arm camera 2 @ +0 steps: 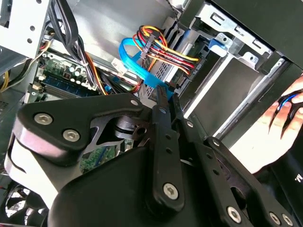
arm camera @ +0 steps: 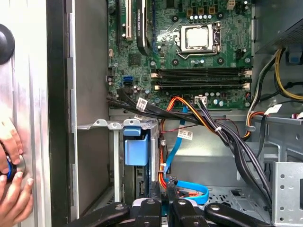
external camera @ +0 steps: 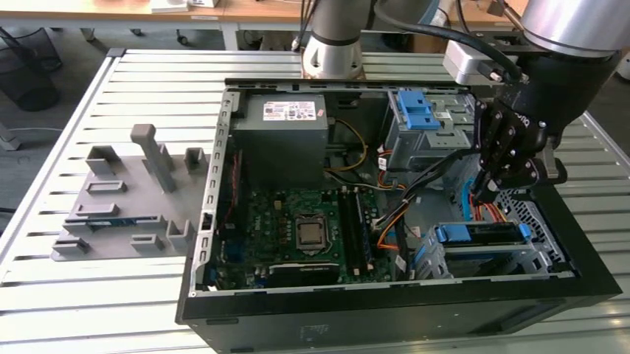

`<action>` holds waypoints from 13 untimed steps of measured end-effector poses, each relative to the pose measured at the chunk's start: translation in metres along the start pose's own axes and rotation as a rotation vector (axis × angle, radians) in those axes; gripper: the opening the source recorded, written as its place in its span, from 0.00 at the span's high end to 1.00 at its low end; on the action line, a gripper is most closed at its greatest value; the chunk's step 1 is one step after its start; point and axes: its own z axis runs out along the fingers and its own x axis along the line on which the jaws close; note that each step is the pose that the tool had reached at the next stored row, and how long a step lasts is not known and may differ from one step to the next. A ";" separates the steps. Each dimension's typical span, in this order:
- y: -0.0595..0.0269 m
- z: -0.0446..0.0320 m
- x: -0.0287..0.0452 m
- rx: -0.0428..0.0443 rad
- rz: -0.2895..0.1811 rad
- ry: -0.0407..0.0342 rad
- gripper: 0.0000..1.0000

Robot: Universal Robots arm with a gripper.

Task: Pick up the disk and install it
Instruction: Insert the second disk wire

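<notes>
The disk (external camera: 480, 236) sits in the lower drive bay of the open computer case (external camera: 394, 310), at the exterior view's right, and its blue carrier frame shows at the bay mouth. In the first wrist view that blue frame (arm camera: 136, 150) stands in the metal bay. My gripper (external camera: 495, 193) hangs inside the case just above and behind the bay, among the cables. In both wrist views its fingers are together, gripper (arm camera 2: 165, 97) (arm camera: 162, 193), with a blue data cable (arm camera: 191, 189) pinched between the tips.
The case holds a motherboard (external camera: 305, 228), a grey power-supply box (external camera: 288, 140), an upper bay with a blue latch (external camera: 418, 110), and bundles of black and coloured cables (arm camera: 227, 135). A grey fixture (external camera: 128, 199) lies on the slatted table. A person's hand (arm camera: 10, 189) rests outside the case wall.
</notes>
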 end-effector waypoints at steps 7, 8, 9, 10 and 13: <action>0.0000 0.0005 0.0002 -0.0005 0.000 -0.0158 0.84; 0.0000 0.0006 0.0004 -0.0010 0.000 -0.0323 0.84; 0.0000 0.0009 0.0009 -0.0015 0.000 -0.0477 0.84; 0.0000 0.0013 0.0018 -0.0016 0.000 -0.0558 0.84; -0.0001 0.0031 0.0056 -0.0016 0.000 -0.0587 0.84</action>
